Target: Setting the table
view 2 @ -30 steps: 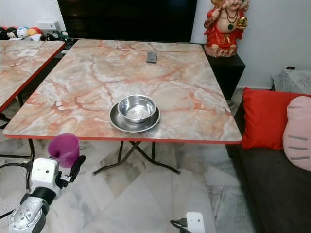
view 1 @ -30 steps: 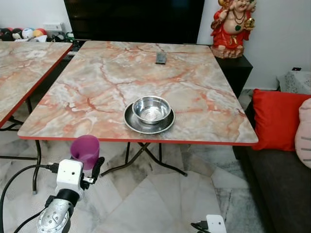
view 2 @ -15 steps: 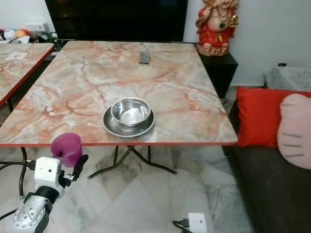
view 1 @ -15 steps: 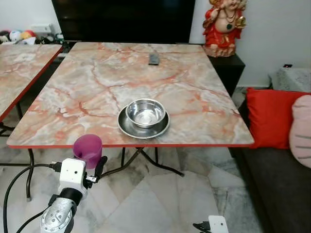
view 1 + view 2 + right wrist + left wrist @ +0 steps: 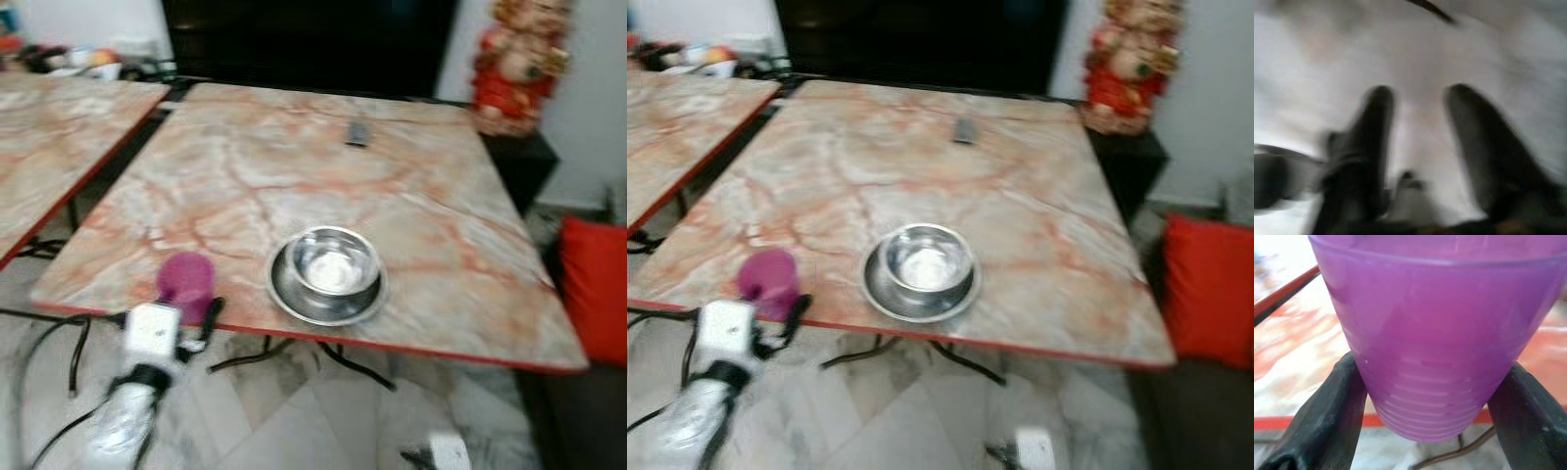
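**Cup carried to the table's near edge**

Marble-patterned table [image 5: 294, 186] with a red rim stands ahead on a pale stone floor [image 5: 323, 421], a second like it [image 5: 49, 137] off to the left. The head views are blurred, which fits a robot on the move. Near the front edge sits a steel bowl [image 5: 333, 262] nested in a steel plate [image 5: 328, 304]. A small dark object [image 5: 358, 132], too blurred to name, lies far back on the top. A red figurine [image 5: 514, 69] stands on a dark stand beyond the far right corner, and a red cushion [image 5: 596, 284] lies to the right.

The left gripper [image 5: 1430, 396] grasps a purple cup [image 5: 186, 279]: in the wrist view the two black fingers [image 5: 1327, 416] press against the cup's ribbed lower wall on either side, and the cup is upright. In the head view the cup is at the table's near edge, left of the plate and apart from it. The right gripper [image 5: 1418, 127] hangs low over the floor with a clear gap between its fingers, holding nothing.

The step in hand looks like bringing the cup to its place beside the plate. Next, the cup's base must clear the red rim, then come down on bare tabletop near the plate without knocking it, before the fingers part. Tilting on release is the main risk.
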